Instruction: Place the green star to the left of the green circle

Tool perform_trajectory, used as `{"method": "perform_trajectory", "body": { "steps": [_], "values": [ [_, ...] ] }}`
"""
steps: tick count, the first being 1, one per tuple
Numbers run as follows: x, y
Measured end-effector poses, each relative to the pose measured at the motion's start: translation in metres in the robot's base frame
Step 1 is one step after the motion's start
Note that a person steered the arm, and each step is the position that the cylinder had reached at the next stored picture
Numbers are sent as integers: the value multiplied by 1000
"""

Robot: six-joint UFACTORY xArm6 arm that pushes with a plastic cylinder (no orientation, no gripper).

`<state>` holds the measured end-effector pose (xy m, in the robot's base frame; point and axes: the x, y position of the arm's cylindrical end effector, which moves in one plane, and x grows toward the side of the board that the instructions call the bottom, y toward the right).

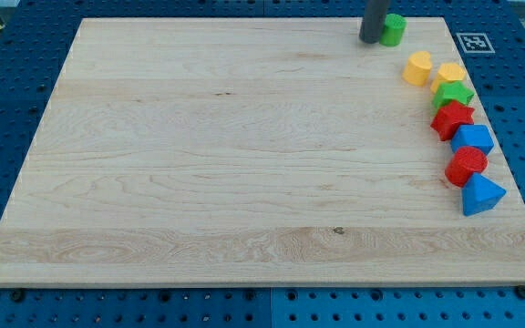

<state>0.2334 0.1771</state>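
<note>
The green star (pixel 452 94) lies near the board's right edge, in a curved row of blocks. The green circle (pixel 392 29) stands at the view's top right, near the board's top edge. My tip (pixel 370 40) is right against the green circle's left side, well up and left of the green star. The rod's upper part runs out of the view's top.
The row along the right edge runs from a yellow heart (pixel 417 68) and a yellow block (pixel 448 74) through a red star (pixel 451 119), a blue block (pixel 473 139), a red round block (pixel 467 166) and a blue triangle (pixel 481 195). The wooden board (pixel 226 164) lies on a blue pegboard table.
</note>
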Motion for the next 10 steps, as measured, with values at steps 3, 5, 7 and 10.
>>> {"method": "perform_trajectory", "body": {
  "steps": [3, 5, 7, 10],
  "values": [
    [11, -26],
    [53, -62],
    [35, 5],
    [74, 161]
  ]
}}
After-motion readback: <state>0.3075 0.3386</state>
